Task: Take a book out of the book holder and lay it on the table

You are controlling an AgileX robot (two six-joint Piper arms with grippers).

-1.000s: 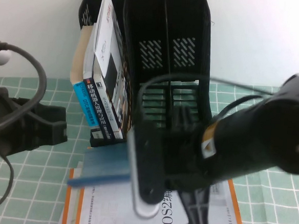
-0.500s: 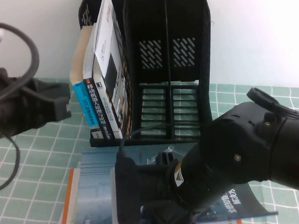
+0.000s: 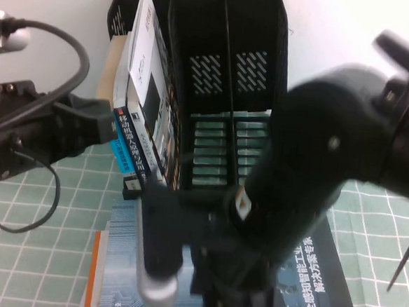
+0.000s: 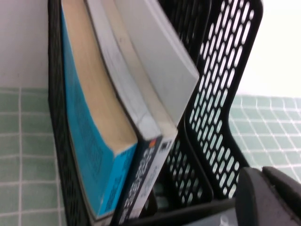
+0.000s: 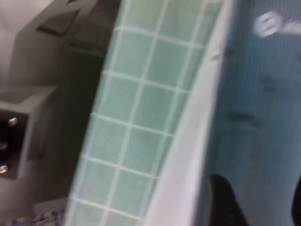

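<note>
Placement stage, judging by the layout: dark blue book (image 3: 326, 271) out of the black book holder (image 3: 226, 92) and spread low across the bottom of the high view, apparently flat or close to it. Seems to rest on the white-and-orange ROS2 book (image 3: 95, 276) rather than straight on the mint-green gridded table (image 3: 22, 253). Hard to confirm full contact, with the right arm (image 3: 331, 155) blurred and covering the middle of the cover. Right gripper (image 3: 229, 299) down at bottom centre of that view, directly over the blue cover; cannot tell whether clenched on the book or released, neither from above nor from the right wrist view, where only blue cover (image 5: 263, 117), a pale edge and green cloth show. Left gripper (image 3: 94, 126) at middle left of the high view, just beside the holder's left slot, carrying nothing visible; gripper closed. Facing it in the left wrist view: a light-blue-spined book (image 4: 101, 174), a black-spined one (image 4: 141, 188) and a leaning white one (image 4: 160, 52), all inside the holder. Next move, as a judgement: let go if not already done, then lift the right gripper straight up and away without dragging the thin cover or nudging the holder just behind. Worth checking first for a settled, level book.
</note>
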